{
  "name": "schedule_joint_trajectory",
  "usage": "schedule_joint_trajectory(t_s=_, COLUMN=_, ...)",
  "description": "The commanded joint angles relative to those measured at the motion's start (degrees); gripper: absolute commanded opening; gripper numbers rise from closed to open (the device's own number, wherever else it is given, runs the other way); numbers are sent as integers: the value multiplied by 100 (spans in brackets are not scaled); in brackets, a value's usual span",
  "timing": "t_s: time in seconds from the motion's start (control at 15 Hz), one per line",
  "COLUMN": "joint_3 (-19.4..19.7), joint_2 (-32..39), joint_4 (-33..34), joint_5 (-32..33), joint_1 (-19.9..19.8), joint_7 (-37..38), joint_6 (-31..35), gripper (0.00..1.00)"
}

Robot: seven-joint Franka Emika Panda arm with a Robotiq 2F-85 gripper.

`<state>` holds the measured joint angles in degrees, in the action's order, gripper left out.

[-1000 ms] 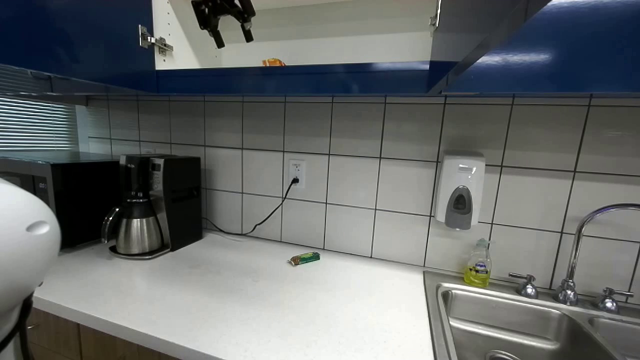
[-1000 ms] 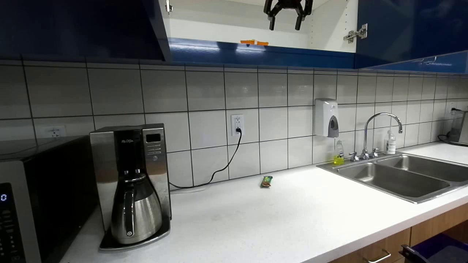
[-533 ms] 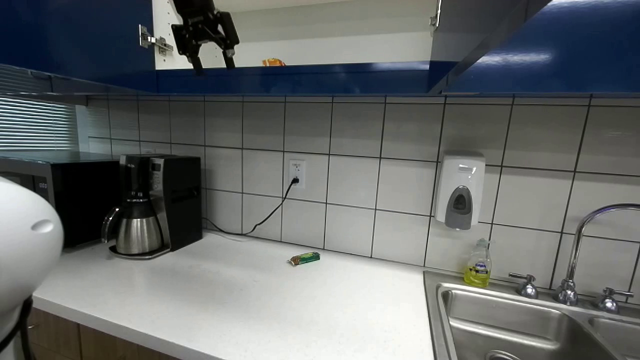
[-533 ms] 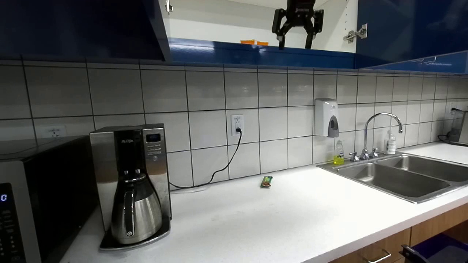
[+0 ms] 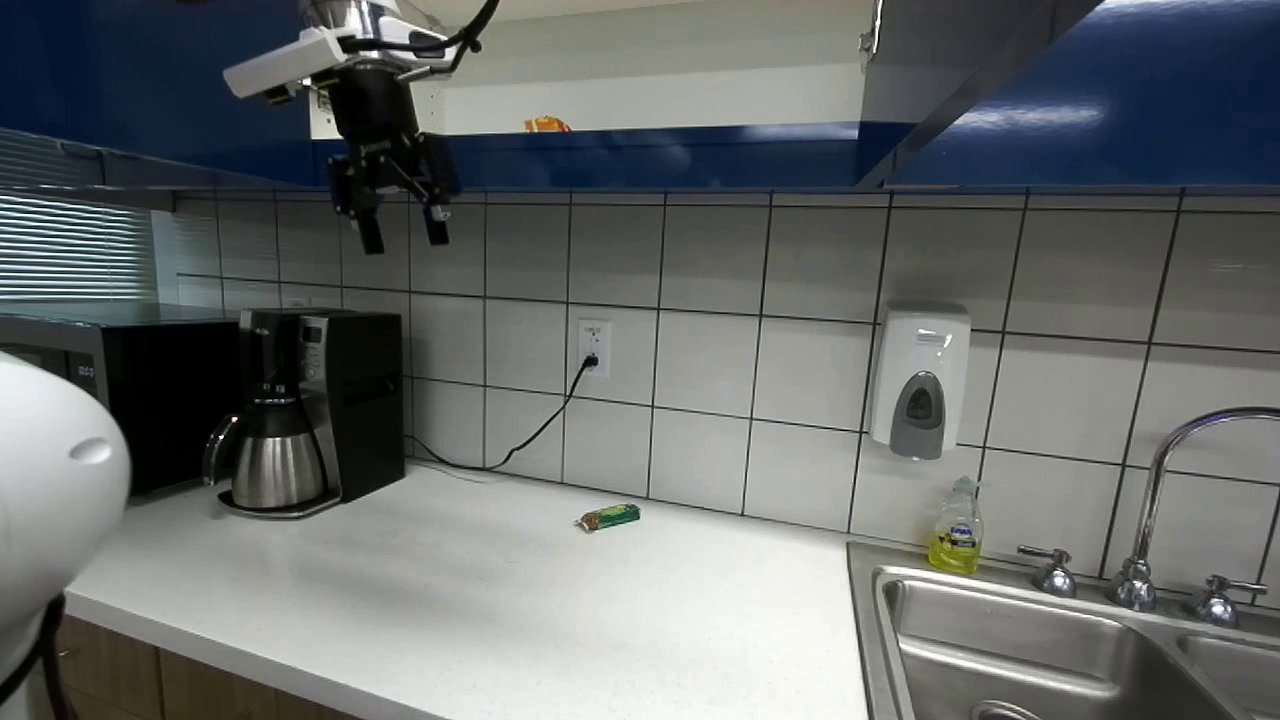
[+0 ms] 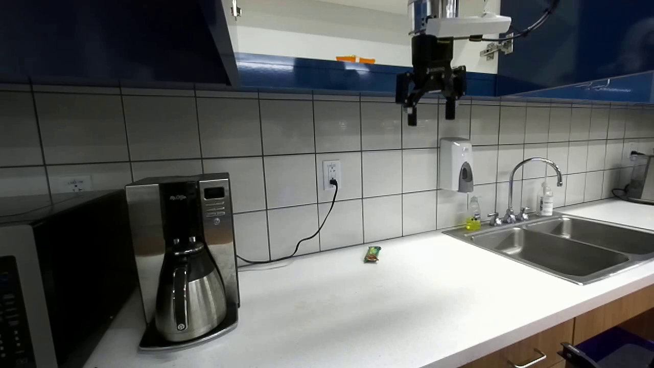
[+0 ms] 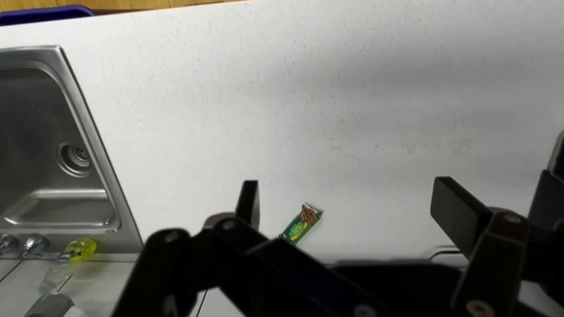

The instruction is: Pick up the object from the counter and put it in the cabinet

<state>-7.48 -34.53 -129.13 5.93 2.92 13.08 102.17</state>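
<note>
One long white counter runs below the blue cabinet. The gripper hangs over this counter, jaws apart, w/ nothing betw. them. The orange packet is already inside the cabinet, its lower part hidden behind the front edge; but pick and place are still to be done. On the counter lies a small green bar, ungripped; the task means it, so one transfer is left.
</note>
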Motion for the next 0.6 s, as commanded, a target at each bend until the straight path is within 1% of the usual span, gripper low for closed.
schedule_joint_trajectory(t_s=0.0, joint_3=27, joint_2=-291, joint_4=-568, joint_5=-173, joint_1=67, joint_7=-94, joint_6=-41, gripper=100)
schedule_joint_trajectory(t_s=0.13, joint_3=18, joint_2=-371, joint_4=-827, joint_5=-218, joint_1=67, joint_7=-17, joint_6=36, gripper=100)
schedule_joint_trajectory(t_s=0.2, joint_3=-26, joint_2=-102, joint_4=-534, joint_5=-96, joint_1=1, joint_7=-15, joint_6=-4, gripper=100)
schedule_joint_trajectory(t_s=0.33, joint_3=-26, joint_2=-159, joint_4=-687, joint_5=-131, joint_1=2, joint_7=-15, joint_6=5, gripper=100)
schedule_joint_trajectory(t_s=0.53, joint_3=-27, joint_2=-209, joint_4=-720, joint_5=-143, joint_1=1, joint_7=-15, joint_6=5, gripper=100)
